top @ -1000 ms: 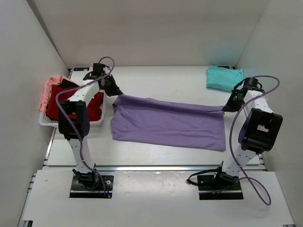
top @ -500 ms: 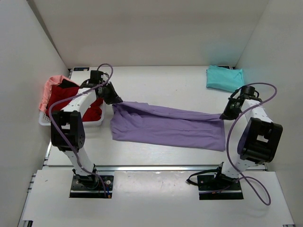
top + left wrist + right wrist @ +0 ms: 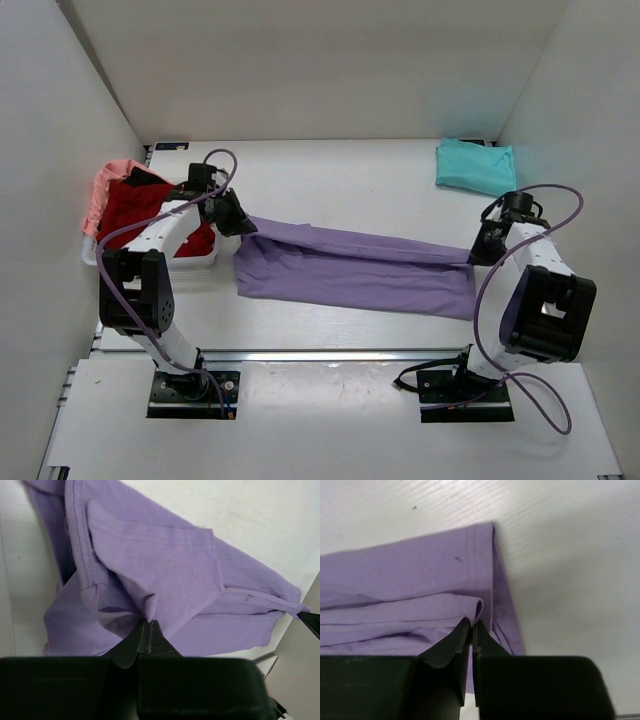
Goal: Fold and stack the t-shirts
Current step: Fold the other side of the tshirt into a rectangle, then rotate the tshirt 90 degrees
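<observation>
Room: white table [image 3: 340, 175], white walls [image 3: 300, 60] on three sides.
Shirts: purple shirt [image 3: 350, 270] across mid-table; teal shirt [image 3: 475, 165] folded far right; red shirt [image 3: 135, 205] and pink shirt [image 3: 103, 182] in the basket [image 3: 195, 260], left.
Change: both my grippers have come nearer me, so the purple shirt's band is narrower.
Left: my left gripper [image 3: 148, 622] pinches the purple shirt's far left corner.
Right: my right gripper [image 3: 473, 623] pinches its right hem fold.
Arms: both elbows bent, outward of the shirt.
</observation>
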